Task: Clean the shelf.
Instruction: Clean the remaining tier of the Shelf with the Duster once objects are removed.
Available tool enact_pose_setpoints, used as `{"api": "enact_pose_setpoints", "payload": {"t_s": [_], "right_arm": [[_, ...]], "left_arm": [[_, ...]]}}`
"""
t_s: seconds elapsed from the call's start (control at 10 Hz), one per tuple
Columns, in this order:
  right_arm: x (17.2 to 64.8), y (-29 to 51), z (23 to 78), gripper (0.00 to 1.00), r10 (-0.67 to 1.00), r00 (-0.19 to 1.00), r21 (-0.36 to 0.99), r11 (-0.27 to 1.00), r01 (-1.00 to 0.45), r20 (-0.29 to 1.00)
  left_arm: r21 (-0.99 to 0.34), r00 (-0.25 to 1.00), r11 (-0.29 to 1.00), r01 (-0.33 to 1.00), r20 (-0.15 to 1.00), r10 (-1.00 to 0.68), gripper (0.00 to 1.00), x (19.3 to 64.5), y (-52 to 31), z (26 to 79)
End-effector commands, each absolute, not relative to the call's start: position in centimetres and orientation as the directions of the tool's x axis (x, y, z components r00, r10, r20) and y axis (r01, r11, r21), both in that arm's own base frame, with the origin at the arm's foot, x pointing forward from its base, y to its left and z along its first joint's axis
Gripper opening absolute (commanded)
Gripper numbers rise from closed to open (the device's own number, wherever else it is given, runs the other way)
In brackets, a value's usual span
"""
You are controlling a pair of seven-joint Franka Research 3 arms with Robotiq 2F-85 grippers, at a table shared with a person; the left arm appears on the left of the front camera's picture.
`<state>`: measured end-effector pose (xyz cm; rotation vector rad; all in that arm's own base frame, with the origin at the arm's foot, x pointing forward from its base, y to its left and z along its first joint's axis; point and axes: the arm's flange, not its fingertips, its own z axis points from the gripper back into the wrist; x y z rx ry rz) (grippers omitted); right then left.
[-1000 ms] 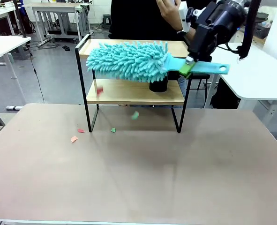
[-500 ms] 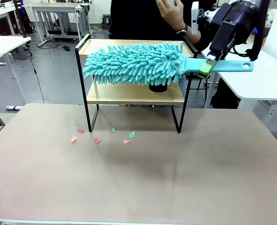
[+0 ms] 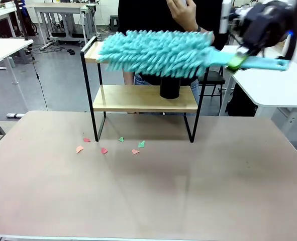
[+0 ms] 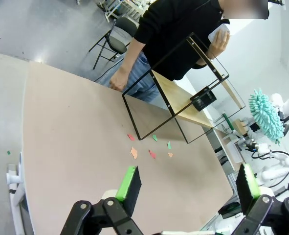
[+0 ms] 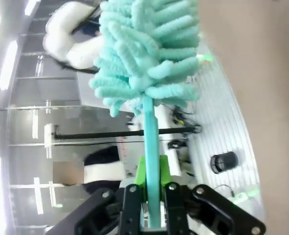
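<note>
Duster (image 3: pixel 158 52) handle is pinched in our right tool (image 3: pixel 237 61) with the head raised clear above the shelf (image 3: pixel 128 98) top. We hold our left tool (image 4: pixel 187 182) spread, out of the way.

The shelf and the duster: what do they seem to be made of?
The shelf: its boards look like light wood or wood laminate, with a matte finish. Its frame looks like thin black-painted metal. The duster: soft teal chenille tufts, probably microfibre. Its handle looks like smooth plastic.
</note>
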<state>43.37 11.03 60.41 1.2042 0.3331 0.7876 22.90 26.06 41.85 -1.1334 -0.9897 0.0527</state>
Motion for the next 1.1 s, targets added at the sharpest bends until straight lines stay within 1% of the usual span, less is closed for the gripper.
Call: {"api": "enact_pose_setpoints", "payload": {"t_s": [0.0, 0.1, 0.3, 0.4, 0.5, 0.6, 0.7, 0.9, 1.0], "right_arm": [[38.1, 2.0, 59.4, 0.12, 0.505, 0.824, 0.958, -0.022, -0.286, 0.258], [35.9, -1.8, 58.1, 0.12, 0.356, 0.896, 0.960, -0.024, -0.278, 0.268], [32.2, -7.9, 54.6, 0.12, 0.143, 0.949, 0.959, -0.086, -0.270, 0.280], [31.4, -10.3, 52.2, 0.12, 0.030, 0.978, 0.977, -0.047, -0.207, 0.209], [30.7, -12.0, 49.6, 0.12, -0.023, 0.986, 0.985, -0.052, -0.168, 0.167], [30.0, -13.1, 47.3, 0.12, -0.093, 0.989, 0.993, -0.012, -0.117, 0.115], [29.8, -13.8, 45.4, 0.12, -0.109, 0.989, 0.994, -0.006, -0.105, 0.104], [31.7, -13.8, 41.0, 0.12, -0.202, 0.979, 0.999, 0.010, 0.035, -0.032], [33.3, -12.2, 40.7, 0.12, -0.271, 0.959, 0.996, 0.026, 0.088, -0.077]], "left_arm": [[-0.759, 0.575, 0.471, 0.449, 0.649, 0.498, 1.00, 23.0, 25.9, 42.0], [-0.759, 0.575, 0.471, 0.449, 0.649, 0.498, 1.00, 23.0, 25.9, 42.0], [-0.759, 0.575, 0.471, 0.449, 0.649, 0.498, 1.00, 23.0, 25.9, 42.0], [-0.759, 0.575, 0.471, 0.449, 0.649, 0.498, 1.00, 23.0, 25.9, 42.0], [-0.759, 0.575, 0.471, 0.449, 0.649, 0.498, 1.00, 23.0, 25.9, 42.0], [-0.759, 0.575, 0.471, 0.449, 0.649, 0.498, 1.00, 23.0, 25.9, 42.0], [-0.759, 0.575, 0.471, 0.449, 0.649, 0.498, 1.00, 23.0, 25.9, 42.0], [-0.759, 0.575, 0.471, 0.449, 0.649, 0.498, 1.00, 23.0, 25.9, 42.0], [-0.759, 0.575, 0.471, 0.449, 0.649, 0.498, 1.00, 23.0, 25.9, 42.0]]}}
